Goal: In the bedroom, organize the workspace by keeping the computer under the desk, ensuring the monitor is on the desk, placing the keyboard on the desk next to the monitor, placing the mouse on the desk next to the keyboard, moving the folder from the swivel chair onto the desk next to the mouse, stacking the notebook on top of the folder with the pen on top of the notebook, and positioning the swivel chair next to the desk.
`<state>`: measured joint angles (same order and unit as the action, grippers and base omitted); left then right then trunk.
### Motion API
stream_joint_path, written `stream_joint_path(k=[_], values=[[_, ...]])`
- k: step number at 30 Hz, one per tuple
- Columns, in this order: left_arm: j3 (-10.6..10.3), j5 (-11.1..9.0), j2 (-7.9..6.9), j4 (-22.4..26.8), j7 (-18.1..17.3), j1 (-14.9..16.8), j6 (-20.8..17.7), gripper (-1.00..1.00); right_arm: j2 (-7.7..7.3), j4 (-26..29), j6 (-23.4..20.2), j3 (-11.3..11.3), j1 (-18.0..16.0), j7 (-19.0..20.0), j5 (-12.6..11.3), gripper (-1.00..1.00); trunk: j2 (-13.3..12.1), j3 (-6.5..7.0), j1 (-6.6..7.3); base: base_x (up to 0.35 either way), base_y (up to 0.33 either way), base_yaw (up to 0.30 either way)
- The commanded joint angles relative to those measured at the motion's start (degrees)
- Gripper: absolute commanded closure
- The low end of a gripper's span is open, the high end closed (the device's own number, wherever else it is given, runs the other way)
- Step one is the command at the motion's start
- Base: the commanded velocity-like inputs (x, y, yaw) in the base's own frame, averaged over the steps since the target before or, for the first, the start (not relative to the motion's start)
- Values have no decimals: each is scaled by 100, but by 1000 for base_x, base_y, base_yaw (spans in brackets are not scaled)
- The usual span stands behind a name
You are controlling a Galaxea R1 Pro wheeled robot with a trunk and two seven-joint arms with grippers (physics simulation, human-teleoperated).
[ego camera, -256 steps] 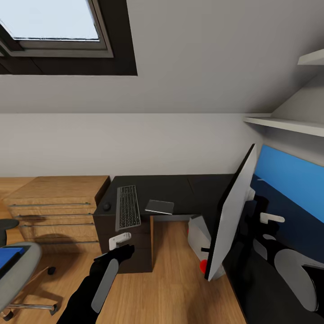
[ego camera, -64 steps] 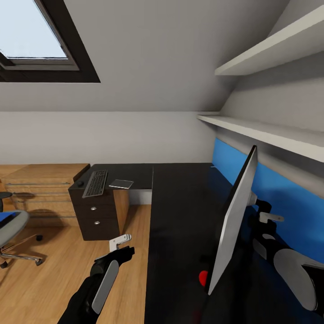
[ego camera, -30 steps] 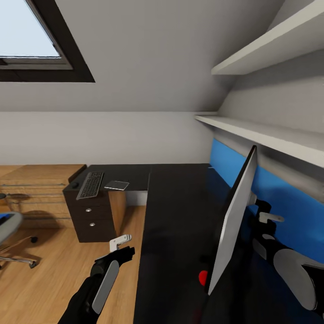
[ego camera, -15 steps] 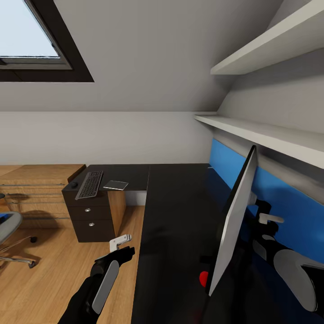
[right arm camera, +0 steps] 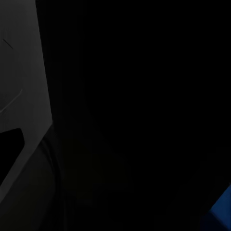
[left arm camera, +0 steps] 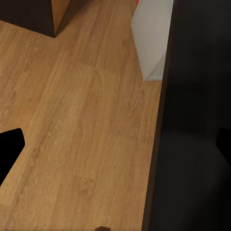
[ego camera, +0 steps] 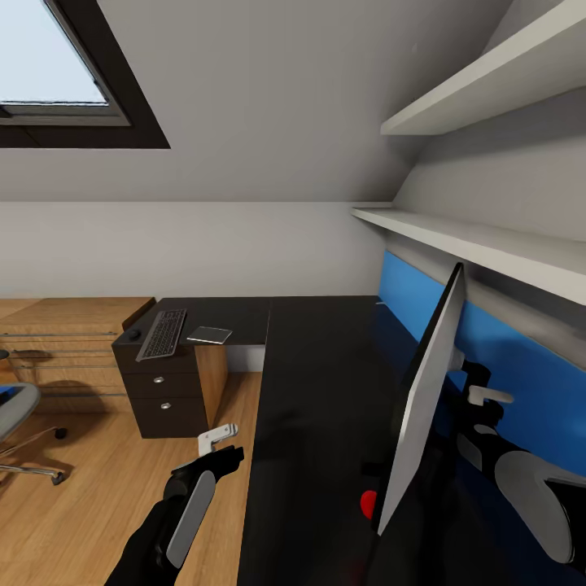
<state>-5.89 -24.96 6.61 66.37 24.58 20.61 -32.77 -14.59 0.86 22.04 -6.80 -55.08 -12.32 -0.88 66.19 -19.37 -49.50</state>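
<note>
My right gripper (ego camera: 482, 396) is open by the monitor (ego camera: 423, 399), which I see edge-on above the right part of the black desk (ego camera: 317, 382); its red dot (ego camera: 369, 503) is low near me. The keyboard (ego camera: 163, 334), the mouse (ego camera: 133, 334) and the notebook (ego camera: 209, 334) lie on the desk's far left wing. My left gripper (ego camera: 216, 445) hangs open over the floor beside the desk edge (left arm camera: 192, 154). The computer (left arm camera: 153, 38) stands under the desk. The swivel chair (ego camera: 15, 411) sits at the left edge with a sliver of the blue folder (ego camera: 5, 394). I cannot make out the pen.
A black drawer block (ego camera: 167, 395) carries the desk's left wing, with a light-wood drawer unit (ego camera: 65, 342) beyond it. White shelves (ego camera: 472, 236) and a blue wall panel (ego camera: 505, 342) run along the right wall. Wood floor (ego camera: 89, 488) lies between me and the chair.
The view has stayed the same over the last second. The monitor keeps its place in the picture. Both grippers are unchanged.
</note>
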Motion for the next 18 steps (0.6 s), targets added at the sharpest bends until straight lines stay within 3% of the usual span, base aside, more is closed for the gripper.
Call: stream_joint_path(k=[1,7,18], values=[[-9,-61,-1,7,55,4,-10,-100,0,-7,29,-32,-5,10,-9,-100,5,-7,0,-18,0,0],[-9,-55,0,7,59,4,-10,-100,0,-7,29,-30,-8,10,-9,-100,5,-7,0,-178,0,0],[-12,-53,1,7,64,4,-10,-100,0,-7,29,-27,-6,10,-9,-100,5,-7,0,-321,0,0]])
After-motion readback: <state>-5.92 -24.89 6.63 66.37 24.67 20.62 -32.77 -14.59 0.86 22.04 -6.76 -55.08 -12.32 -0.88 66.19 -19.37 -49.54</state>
